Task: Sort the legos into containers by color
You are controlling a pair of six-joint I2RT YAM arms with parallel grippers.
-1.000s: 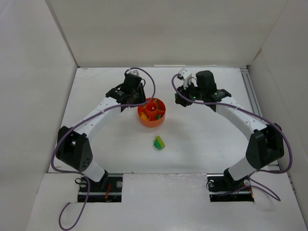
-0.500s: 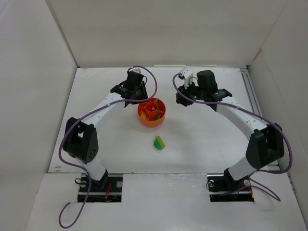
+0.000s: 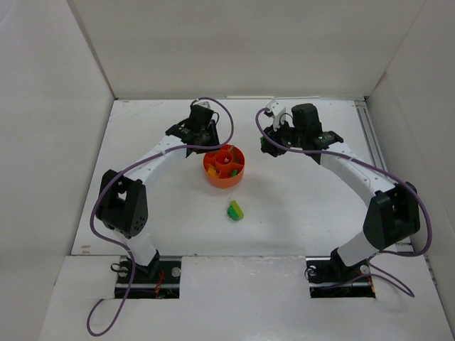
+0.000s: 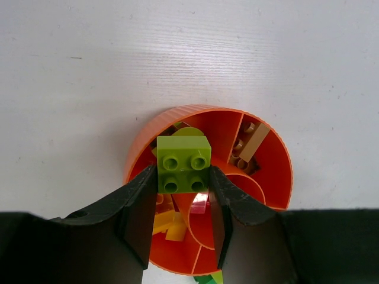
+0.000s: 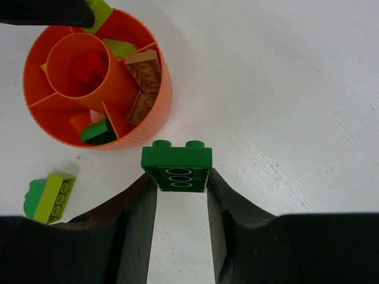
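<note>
Gripping one lime brick (image 4: 183, 163), one green brick (image 5: 176, 168)

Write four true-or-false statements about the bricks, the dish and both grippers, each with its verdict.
1. The left gripper holds a lime brick above the orange dish. True.
2. The right gripper is empty. False: it is shut on a dark green brick.
3. A lime-and-green stack lies on the table outside the dish. True.
4. The dish's central cup holds a yellow brick. False: a red piece lies in it.
</note>
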